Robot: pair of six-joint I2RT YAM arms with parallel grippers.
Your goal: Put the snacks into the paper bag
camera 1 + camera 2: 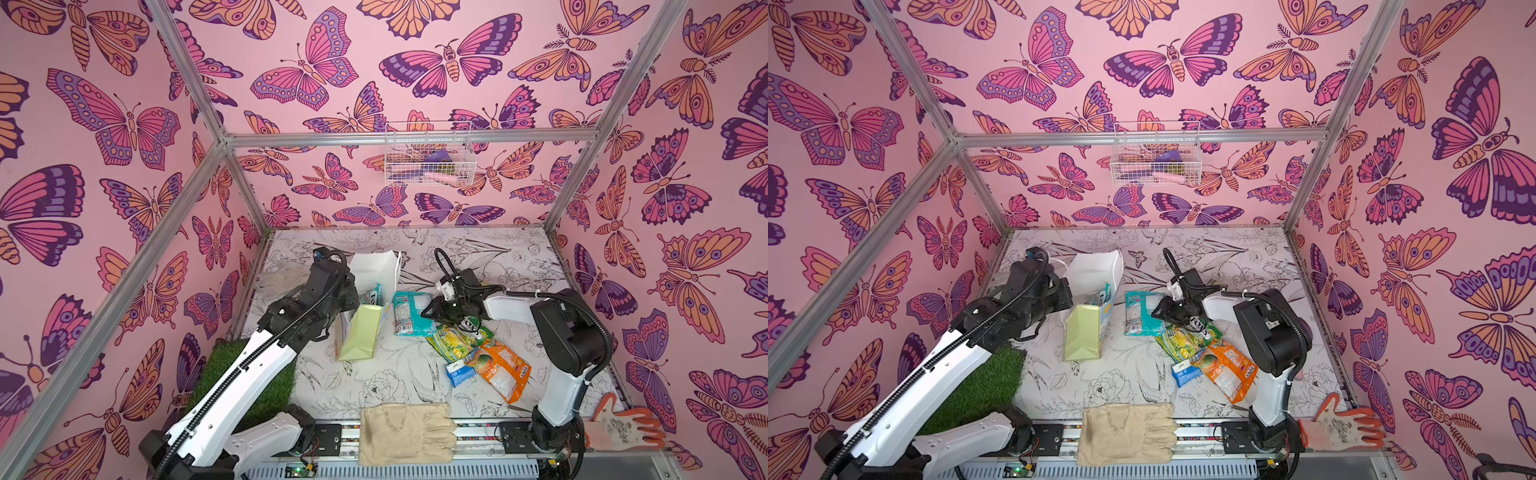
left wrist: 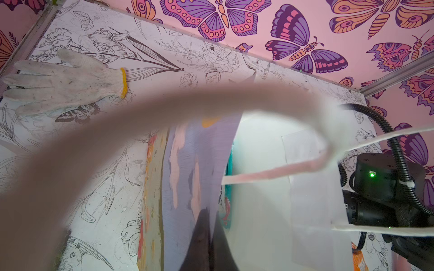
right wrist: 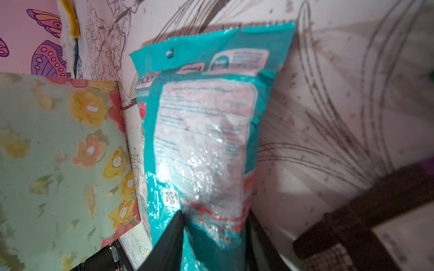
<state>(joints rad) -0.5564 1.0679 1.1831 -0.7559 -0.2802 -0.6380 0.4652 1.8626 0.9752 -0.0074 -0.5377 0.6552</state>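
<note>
**Left claw** (image 2: 209, 220), left wrist view: the dark fingers are pressed together on the near wall of the upright white paper gift bag (image 2: 258, 164), which has pale yellow-green side panels. A white cord handle (image 2: 270, 173) loops just past the tips. In both top views this claw meets the bag at its rim and the bag's mouth stands open. A glossy teal plastic packet marked "Fo" (image 1: 374, 293) stands inside the bag, just beyond the claw's tips.

**Right claw** (image 3: 215, 214), right wrist view: the jaws are part-way apart, with one dark finger (image 3: 169, 239) on each side of the near end of a second glossy teal packet (image 3: 206, 129). That packet lies flat on the flower-printed table (image 3: 328, 93). Both fingers touch the film, but whether they pinch it cannot be told. To one side of the tips, the bag's floral face stands just beside this packet, with a strip of table between them.

**Beneath and behind the right claw's wrist**, in a top view, three packets overlap in a pile:
- a green-and-yellow glossy packet (image 1: 455, 340)
- an orange glossy packet (image 1: 503, 370)
- a small blue packet (image 1: 459, 371)

**Well behind both claws**, at the table's near edge, lie a beige fabric glove (image 1: 405, 432) and an orange-and-white glove (image 1: 619, 428).
</note>
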